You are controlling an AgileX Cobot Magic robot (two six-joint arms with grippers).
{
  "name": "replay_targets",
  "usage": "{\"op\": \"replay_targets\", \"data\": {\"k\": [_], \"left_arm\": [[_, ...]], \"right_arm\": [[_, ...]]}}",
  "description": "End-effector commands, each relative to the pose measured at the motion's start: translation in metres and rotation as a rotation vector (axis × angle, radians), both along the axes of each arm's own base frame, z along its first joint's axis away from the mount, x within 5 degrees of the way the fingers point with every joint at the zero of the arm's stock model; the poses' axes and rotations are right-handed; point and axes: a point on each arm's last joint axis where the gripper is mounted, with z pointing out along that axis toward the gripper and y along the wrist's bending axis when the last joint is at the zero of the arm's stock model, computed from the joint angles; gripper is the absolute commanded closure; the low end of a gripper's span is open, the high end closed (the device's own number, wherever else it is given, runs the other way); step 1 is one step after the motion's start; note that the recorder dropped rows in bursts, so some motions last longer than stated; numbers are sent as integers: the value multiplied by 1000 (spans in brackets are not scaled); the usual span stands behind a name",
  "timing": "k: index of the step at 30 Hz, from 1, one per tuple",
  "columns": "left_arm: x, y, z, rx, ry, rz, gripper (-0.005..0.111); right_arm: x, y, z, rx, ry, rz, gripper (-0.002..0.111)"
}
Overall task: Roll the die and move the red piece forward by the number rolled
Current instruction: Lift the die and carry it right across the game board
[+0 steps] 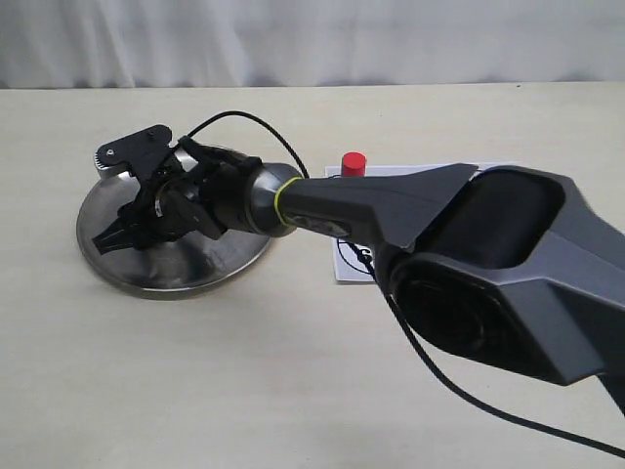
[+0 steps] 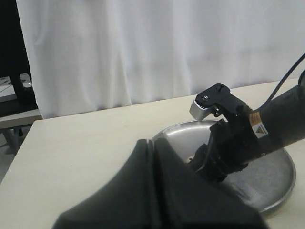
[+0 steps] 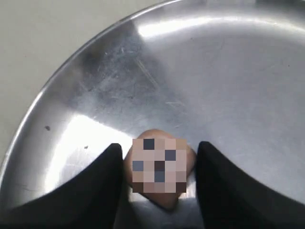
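Note:
The die [image 3: 160, 137], a pale beige cube, lies in the round metal plate [image 3: 224, 71]. My right gripper [image 3: 159, 145] is closed on the die, its two black fingers touching it on both sides. In the exterior view the right gripper [image 1: 105, 238] hangs low over the left part of the plate [image 1: 200, 269], and the die is hidden beneath it. The red piece [image 1: 353, 163] stands upright on the white board [image 1: 347, 262], behind the right arm. My left gripper [image 2: 155, 143] is shut and empty, held well above the table.
The right arm's big dark housing [image 1: 488, 264] covers most of the board. A black cable [image 1: 244, 117] loops over the plate's far side. A white curtain closes off the back. Bare beige table lies in front of the plate.

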Motion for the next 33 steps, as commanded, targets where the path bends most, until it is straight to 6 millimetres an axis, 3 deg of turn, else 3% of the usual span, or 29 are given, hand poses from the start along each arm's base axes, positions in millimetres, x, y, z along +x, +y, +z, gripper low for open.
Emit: {"op": "replay_targets", "data": {"k": [1, 4, 9, 14, 18, 22, 28, 33], "left_arm": [[0, -1, 0, -3, -9, -10, 107], [0, -1, 0, -3, -9, -10, 107], [0, -1, 0, -3, -9, -10, 107], [0, -1, 0, -3, -9, -10, 107], [0, -1, 0, -3, -9, -10, 107], [0, -1, 0, -3, -9, -10, 107], [0, -1, 0, -3, -9, -10, 107], [0, -1, 0, -3, -9, -10, 107]], "right_arm": [[1, -2, 27, -14, -33, 12, 104], [1, -13, 64, -114, -96, 25, 104], [-4, -52, 151, -348, -234, -30, 104], [-2, -117, 227, -396, -241, -210, 104], [7, -177, 252, -379, -153, -352, 104], [17, -232, 233, -368, 18, -392, 104], [27, -304, 138, -380, 289, -497, 104], [24, -333, 78, -392, 371, -539, 104]]}}
